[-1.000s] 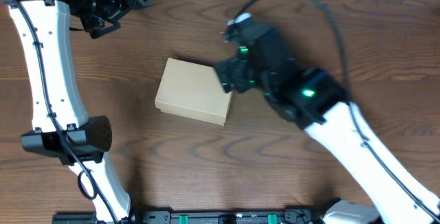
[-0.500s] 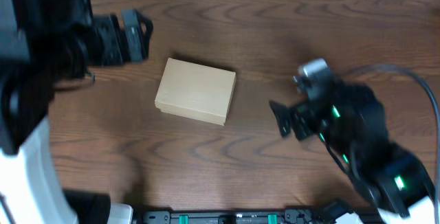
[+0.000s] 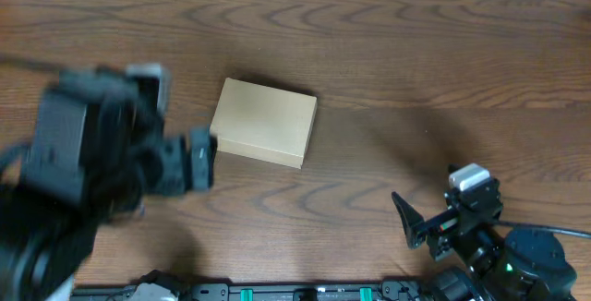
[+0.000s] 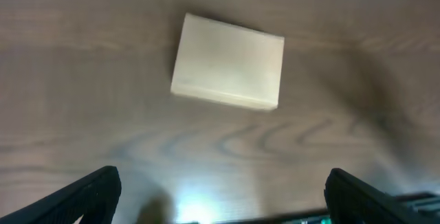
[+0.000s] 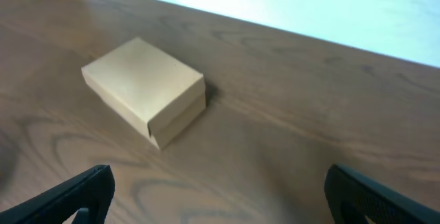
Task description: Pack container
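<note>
Left gripper (image 3: 199, 158), spread wide, hangs high above the short left end of the box (image 3: 265, 123), which lies lid closed on the table (image 3: 416, 61), long axis running side to side. Right gripper (image 3: 413, 227), also spread, sits well apart at the near right. The left one is nearer.
</note>
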### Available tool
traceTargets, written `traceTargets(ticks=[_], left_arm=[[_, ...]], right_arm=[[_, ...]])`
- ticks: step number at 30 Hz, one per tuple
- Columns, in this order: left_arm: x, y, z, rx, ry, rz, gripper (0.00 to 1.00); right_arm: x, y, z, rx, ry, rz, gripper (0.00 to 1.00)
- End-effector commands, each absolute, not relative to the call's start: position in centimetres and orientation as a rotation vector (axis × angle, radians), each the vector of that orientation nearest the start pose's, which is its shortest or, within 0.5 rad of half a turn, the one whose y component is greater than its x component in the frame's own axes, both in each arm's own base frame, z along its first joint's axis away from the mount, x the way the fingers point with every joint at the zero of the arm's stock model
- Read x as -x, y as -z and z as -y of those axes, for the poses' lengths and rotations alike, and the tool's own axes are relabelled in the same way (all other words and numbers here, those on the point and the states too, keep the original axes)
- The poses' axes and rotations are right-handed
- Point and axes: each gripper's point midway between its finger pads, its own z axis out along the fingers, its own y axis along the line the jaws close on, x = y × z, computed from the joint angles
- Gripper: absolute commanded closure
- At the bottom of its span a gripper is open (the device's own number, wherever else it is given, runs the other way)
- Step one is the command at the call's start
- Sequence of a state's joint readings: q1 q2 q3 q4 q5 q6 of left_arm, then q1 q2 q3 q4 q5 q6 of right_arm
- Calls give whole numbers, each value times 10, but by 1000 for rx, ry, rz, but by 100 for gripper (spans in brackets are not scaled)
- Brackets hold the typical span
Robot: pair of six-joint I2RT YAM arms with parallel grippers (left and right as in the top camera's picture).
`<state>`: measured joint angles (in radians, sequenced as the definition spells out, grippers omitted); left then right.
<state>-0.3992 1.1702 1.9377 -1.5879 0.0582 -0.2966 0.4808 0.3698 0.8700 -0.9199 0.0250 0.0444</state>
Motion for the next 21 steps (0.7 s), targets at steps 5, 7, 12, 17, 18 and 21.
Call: traceTargets(ticks=[5,7,12,17,18,21], left_arm=[[-152,-359,71,-55,427,-2341,5],[-143,-348,69,-56,440,-2329,5],[-127,-329,61,-48,448,-2319,5],[-124,-327,59,-45,446,-2310,5],[-125,-327,60,-45,448,-2307,5],[-125,-328,60,-45,450,-2303,5]], right_arm=[[-165,-271,-79,392,-318,-1981,1],[-165,-271,-79,390,-316,-1978,1],[-165,-272,-79,390,-317,-1977,1],[-165,-271,-79,390,-317,-1978,1],[-165,-271,-79,390,-317,-1978,1],[-164,-269,-79,392,-314,-1988,1]])
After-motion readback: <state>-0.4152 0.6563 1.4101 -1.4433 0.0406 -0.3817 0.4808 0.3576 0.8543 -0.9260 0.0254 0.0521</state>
